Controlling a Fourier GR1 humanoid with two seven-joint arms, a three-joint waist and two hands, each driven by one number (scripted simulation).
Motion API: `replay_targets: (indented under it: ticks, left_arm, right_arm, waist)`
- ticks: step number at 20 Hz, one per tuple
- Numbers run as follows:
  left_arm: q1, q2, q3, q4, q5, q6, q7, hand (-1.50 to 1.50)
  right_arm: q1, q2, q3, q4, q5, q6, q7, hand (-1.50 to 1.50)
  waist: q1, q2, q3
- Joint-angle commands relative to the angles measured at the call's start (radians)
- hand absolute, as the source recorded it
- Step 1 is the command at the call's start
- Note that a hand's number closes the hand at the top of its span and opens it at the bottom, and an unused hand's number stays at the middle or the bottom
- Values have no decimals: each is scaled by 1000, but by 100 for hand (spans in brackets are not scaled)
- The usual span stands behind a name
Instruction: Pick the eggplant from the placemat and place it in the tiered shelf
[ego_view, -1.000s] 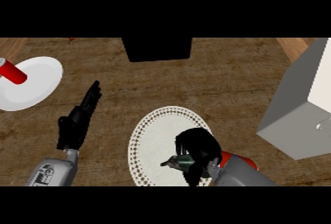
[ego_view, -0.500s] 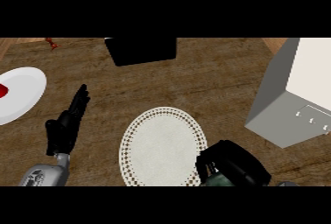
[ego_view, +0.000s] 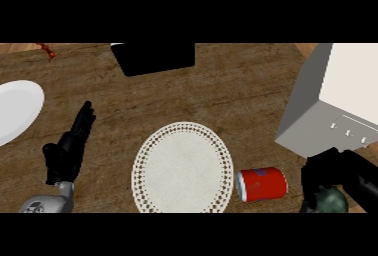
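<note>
Counting 1 eggplant (ego_view: 331, 201), 1 placemat (ego_view: 182, 167), 2 hands.

Left hand (ego_view: 68, 150) open, fingers straight, right hand (ego_view: 341, 175) curled

You had a red can (ego_view: 263, 184) lying on its side on the wooden counter (ego_view: 221, 95). A white plate (ego_view: 16, 111) sat well to the can's left at the edge. A black box (ego_view: 153, 57) stood far above the can, and a small red item (ego_view: 48, 49), too small to identify, lay toward the top-left corner.
</note>
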Motion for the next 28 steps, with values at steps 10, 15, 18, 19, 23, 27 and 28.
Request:
replay_targets:
  ticks: [10, 15, 18, 19, 23, 27, 28]
  left_arm:
    - [34, 22, -11, -63, 10, -41, -1, 0]
    - [-45, -25, -56, -23, -37, -20, 10, 0]
    - [-64, -48, -80, -10, -53, -23, 10, 0]
    - [-78, -29, -64, -46, -20, -53, 62, 0]
    - [-35, -69, -99, -53, -56, -53, 16, 0]
    - [-97, -54, -79, -59, -62, -86, 72, 0]
    - [-127, -70, -63, 2, -62, -82, 31, 0]
  right_arm:
    - [234, -224, -749, 183, -477, 185, -274, 150]
    - [324, -263, -1020, 327, -613, 387, -313, 150]
    - [365, -267, -1170, 428, -629, 493, -322, 150]
    - [339, -306, -1216, 448, -676, 515, -267, 150]
    - [320, -233, -1272, 508, -590, 563, -281, 150]
    - [198, -247, -1212, 531, -546, 500, -231, 150]
    - [173, -288, -1235, 531, -570, 503, -196, 150]
  waist:
    - [52, 8, -5]
    - [105, 25, -8]
    - [134, 29, -8]
    - [152, 30, -8]
    - [188, 36, -8]
    - [206, 39, -7]
    - [203, 40, -8]
